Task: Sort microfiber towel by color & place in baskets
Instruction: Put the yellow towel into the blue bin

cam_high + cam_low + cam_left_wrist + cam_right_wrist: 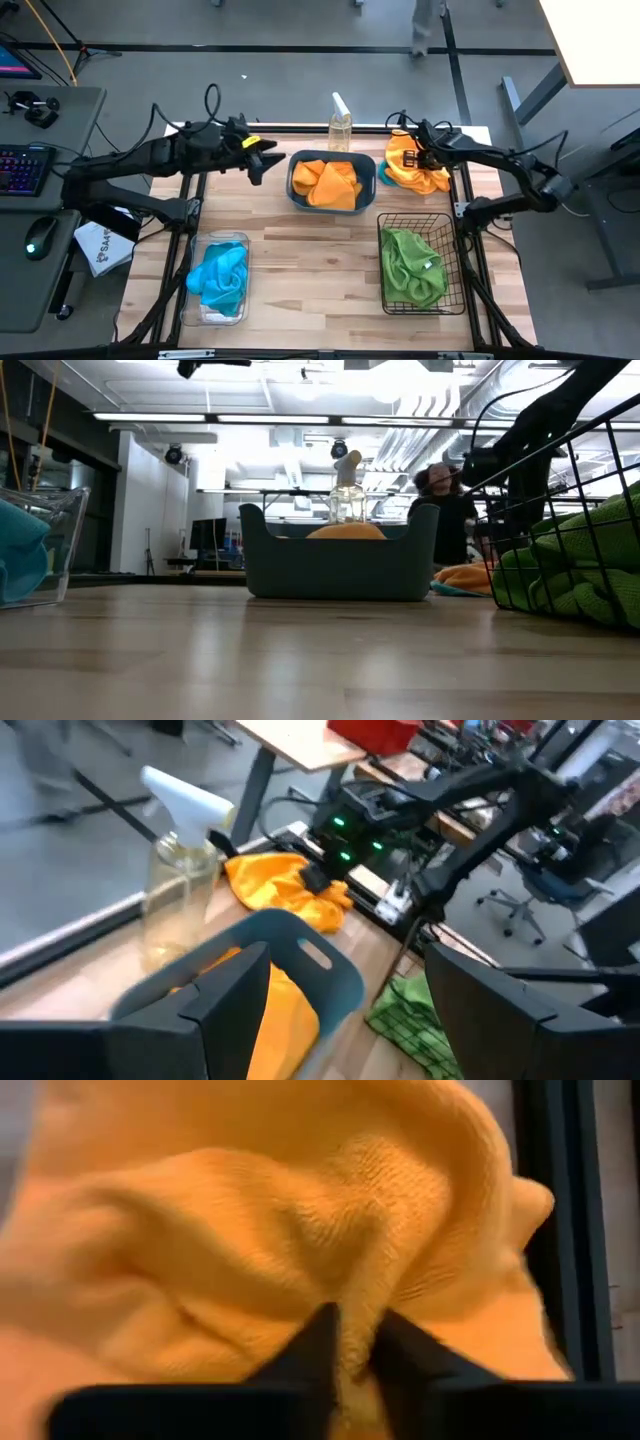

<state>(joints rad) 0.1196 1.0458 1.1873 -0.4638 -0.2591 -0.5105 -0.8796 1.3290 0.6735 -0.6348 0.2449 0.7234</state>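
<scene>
My right gripper [408,156] is at the table's far right corner, shut on the top orange-yellow towel of a pile [420,172]. A bit of blue cloth [384,176] peeks out at the pile's left edge. My left gripper [262,158] hovers open just left of the dark teal tub [372,186], touching nothing. The tub holds orange-yellow towels [330,184]. Sky-blue towels [220,274] lie in the clear bin [240,300]. Lime-green towels [412,266] fill the black wire basket [452,232]. My right gripper pinches a raised fold of the orange-yellow towel [352,1320] between its two fingers [312,1350], coming from above and pointing down. The rest of the towel spreads out around the fold, and the pile [466,575] rests on the table.
A pale spray bottle [340,126] stands at the far edge behind the tub. The clear bin sits near left and the wire basket near right, with bare wood [310,270] between them. A keyboard [22,168] and mouse [40,236] lie on the side desk to the left.
</scene>
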